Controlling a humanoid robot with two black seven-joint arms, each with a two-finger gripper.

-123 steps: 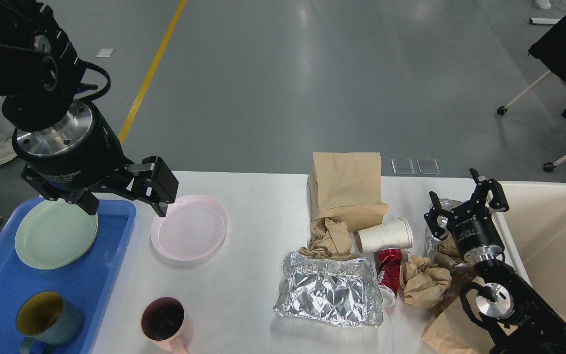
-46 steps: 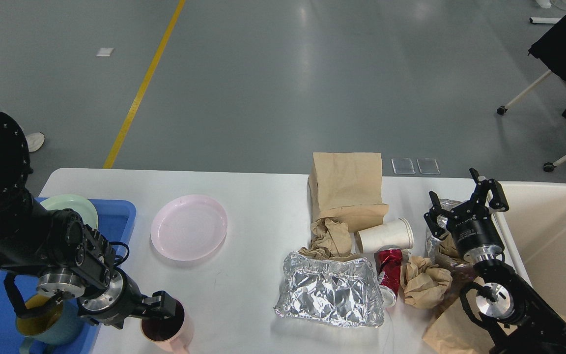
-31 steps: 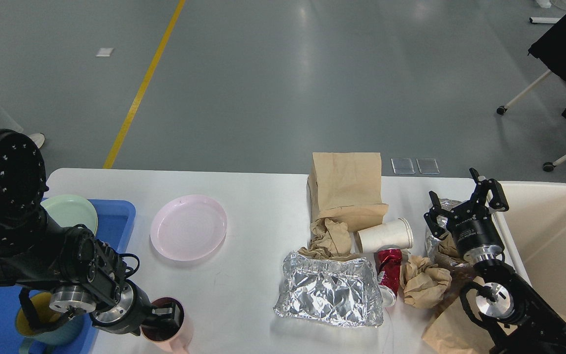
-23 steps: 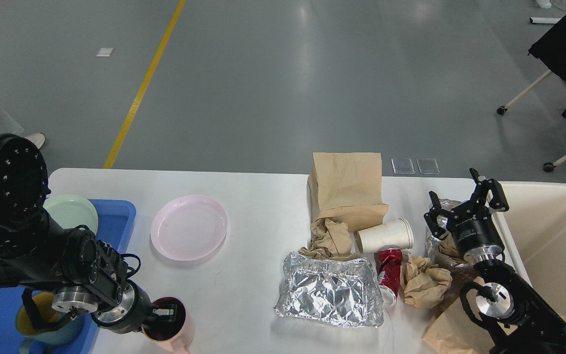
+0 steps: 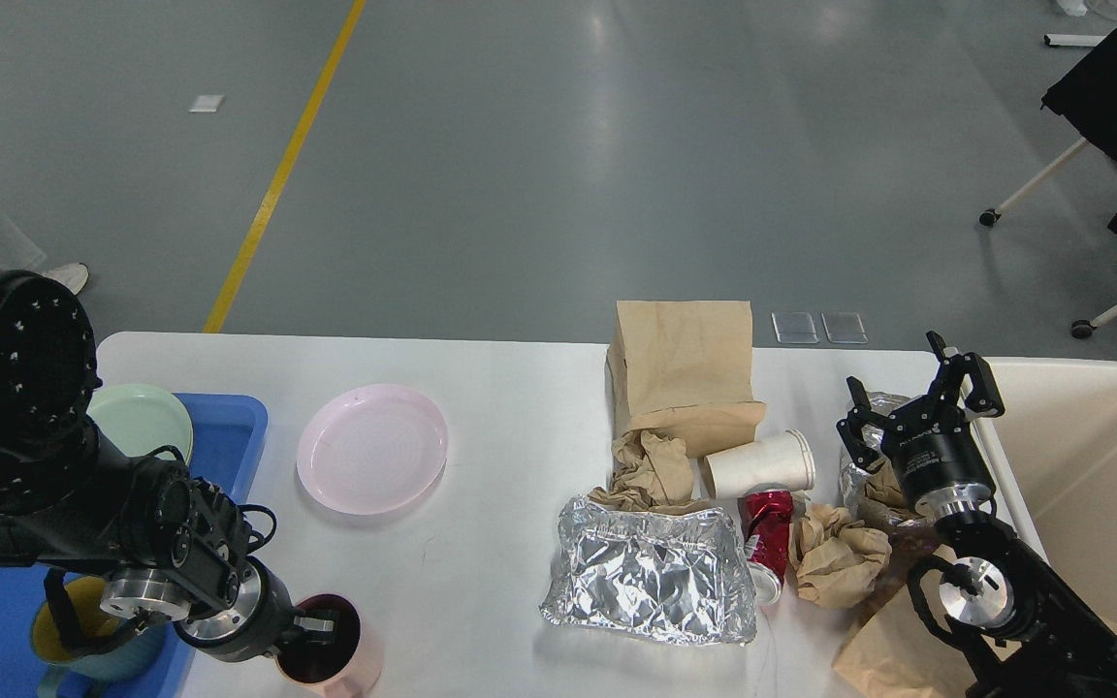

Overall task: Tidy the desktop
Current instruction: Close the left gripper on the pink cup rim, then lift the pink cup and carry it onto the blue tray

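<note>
Closest to me, my left gripper [image 5: 324,625] has come down from high over the blue tray [image 5: 229,427] and now dips into the mouth of the pink mug [image 5: 331,654]. A moment ago one finger was already inside, and it still is. It is too dark to tell if it has squeezed the wall of the mug yet, so I cannot tell if it is holding on. This looks like the start of picking the mug up, maybe to put it on the tray by the teal mug [image 5: 83,640]. The mug sits on the near left part of the desktop [image 5: 481,407], the big white table under everything. A bit farther is the crumpled foil [image 5: 651,572], a red can [image 5: 767,543] and balls of brown paper [image 5: 835,553]. My right gripper [image 5: 917,402] has not moved; it is wide open and holds nothing, next to the cream bin [image 5: 1082,465]. Farther back are the pink plate [image 5: 372,446], a paper cup [image 5: 762,463] and a brown paper bag [image 5: 685,373]. Lots is left to tidy.
</note>
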